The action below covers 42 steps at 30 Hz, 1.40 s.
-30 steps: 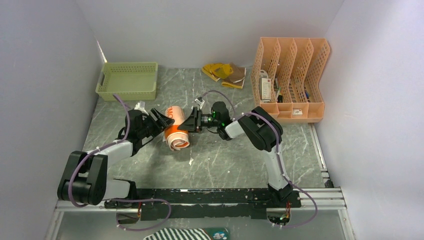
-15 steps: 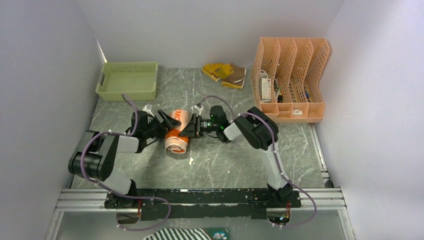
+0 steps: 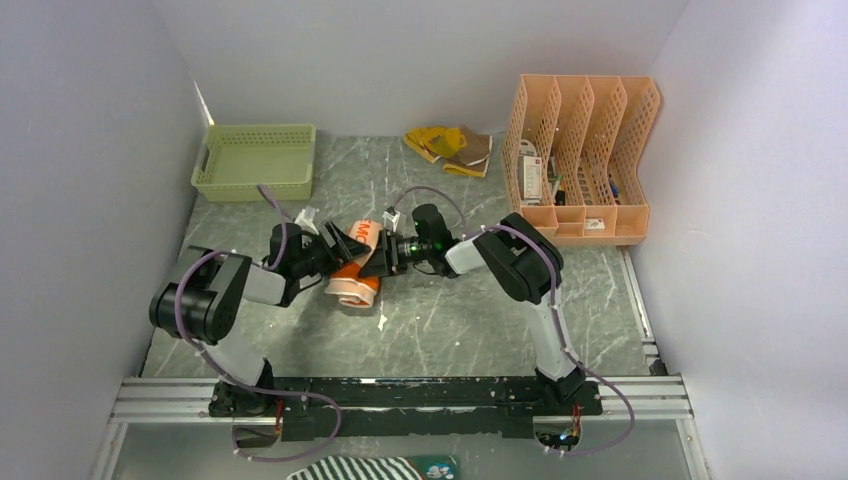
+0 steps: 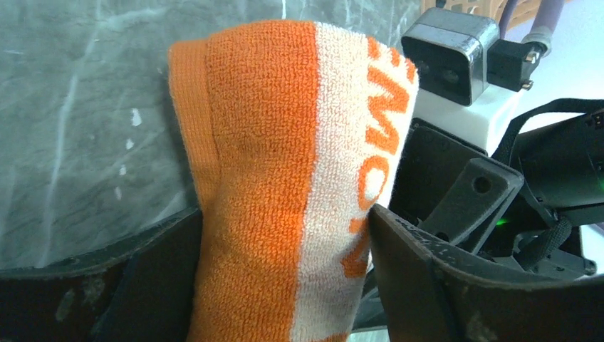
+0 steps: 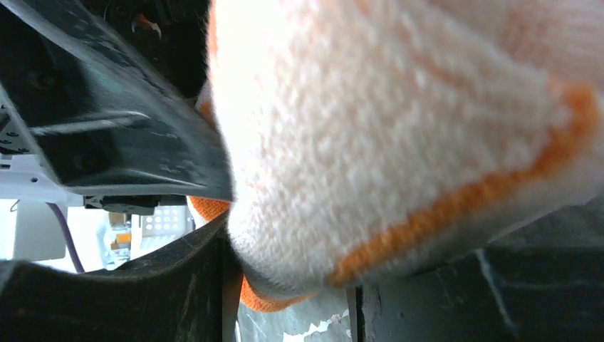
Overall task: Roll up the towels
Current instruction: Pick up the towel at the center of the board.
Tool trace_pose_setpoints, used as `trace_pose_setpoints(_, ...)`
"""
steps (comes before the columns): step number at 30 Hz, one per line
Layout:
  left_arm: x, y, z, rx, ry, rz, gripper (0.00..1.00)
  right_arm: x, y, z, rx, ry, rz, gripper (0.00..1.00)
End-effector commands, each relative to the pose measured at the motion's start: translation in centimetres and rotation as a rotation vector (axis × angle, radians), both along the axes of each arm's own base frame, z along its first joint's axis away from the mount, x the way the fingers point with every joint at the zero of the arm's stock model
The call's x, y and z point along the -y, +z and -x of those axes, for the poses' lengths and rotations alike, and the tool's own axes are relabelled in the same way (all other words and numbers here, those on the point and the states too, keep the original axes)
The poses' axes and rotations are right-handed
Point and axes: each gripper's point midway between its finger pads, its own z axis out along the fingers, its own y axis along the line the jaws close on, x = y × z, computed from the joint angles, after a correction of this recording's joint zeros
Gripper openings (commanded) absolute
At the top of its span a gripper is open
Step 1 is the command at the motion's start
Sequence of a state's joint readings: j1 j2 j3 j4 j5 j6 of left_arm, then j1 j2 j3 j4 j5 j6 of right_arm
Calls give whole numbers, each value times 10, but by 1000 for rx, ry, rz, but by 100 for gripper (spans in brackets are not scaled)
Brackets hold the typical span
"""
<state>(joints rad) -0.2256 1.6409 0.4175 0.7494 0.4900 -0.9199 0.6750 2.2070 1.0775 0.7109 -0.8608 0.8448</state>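
yellow towel [image 3: 433, 141] only from above

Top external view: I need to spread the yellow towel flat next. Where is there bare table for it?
Bare marbled table lies between the rolled orange towel and the near black rail, and between the green plastic basket and the crumpled yellow towel. Crowded: the middle, where left gripper and right gripper flank the roll.

Green basket [image 3: 255, 160] back left — peach file rack [image 3: 585, 160] back right.
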Motion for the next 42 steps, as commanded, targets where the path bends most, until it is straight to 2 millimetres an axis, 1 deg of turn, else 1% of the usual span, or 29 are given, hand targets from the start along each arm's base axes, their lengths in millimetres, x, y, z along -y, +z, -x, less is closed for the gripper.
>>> trace_pose_setpoints(1,31,-16,32,-36,-169,43,81,-2,-7,-5,91,-2,92,48)
trace_pose_setpoints(4,35,-21,33,-34,-172,49,58,-3,-2,-4,118,12,105,49)
trace_pose_setpoints(6,33,-23,29,-31,-160,39,47,-2,2,-2,139,15,118,52)
trace_pose_setpoints(8,31,-23,23,-18,-153,-2,35,3,8,-1,168,17,138,58)
trace_pose_setpoints(9,28,-22,19,-19,-144,-26,23,6,12,0,190,16,147,62)
trace_pose_setpoints(10,26,-20,15,-12,-135,-55,13,11,16,1,206,14,162,68)
trace_pose_setpoints(11,21,-21,12,-27,-123,-94,10,14,29,-1,245,3,168,73)
trace_pose_setpoints(12,19,-12,3,3,-109,-122,9,20,29,0,257,-3,199,86)
trace_pose_setpoints(13,14,-6,-4,18,-92,-158,10,26,33,-2,278,-16,223,98)
trace_pose_setpoints(14,9,0,-10,26,-76,-196,10,33,41,-4,307,-35,237,100)
trace_pose_setpoints(16,-5,14,-21,39,-37,-266,8,52,46,-11,336,-89,283,100)
trace_pose_setpoints(17,-12,27,-28,62,-17,-291,7,65,51,-17,347,-129,300,100)
trace_pose_setpoints(18,-20,36,-36,78,10,-319,7,80,47,-17,336,-158,320,100)
trace_pose_setpoints(21,-44,65,-58,122,71,-389,7,118,66,-28,354,-277,307,100)
trace_pose_setpoints(23,-65,86,-75,143,116,-454,7,138,81,-33,390,-334,305,100)
trace_pose_setpoints(24,-75,97,-83,158,138,-489,7,143,87,-31,412,-345,312,100)
trace_pose_setpoints(26,-93,126,-105,197,183,-527,7,150,97,-29,453,-353,328,100)
trace_pose_setpoints(28,-109,152,-126,221,223,-576,7,152,103,-25,469,-347,325,100)
trace_pose_setpoints(30,-124,171,-148,246,269,-628,7,151,104,-19,466,-331,309,100)
trace_pose_setpoints(32,-138,184,-166,254,298,-679,7,151,102,-12,457,-316,297,100)
trace_pose_setpoints(35,-164,196,-198,272,344,-744,7,153,97,-2,444,-300,287,100)
trace_pose_setpoints(36,-172,188,-210,249,348,-749,7,154,93,2,438,-294,287,100)
trace_pose_setpoints(39,-190,178,-238,218,365,-749,7,156,89,8,438,-283,292,100)
trace_pose_setpoints(40,-193,182,-250,229,375,-756,7,158,88,9,440,-282,295,100)
trace_pose_setpoints(42,-197,169,-266,211,373,-781,7,159,85,11,443,-277,304,100)
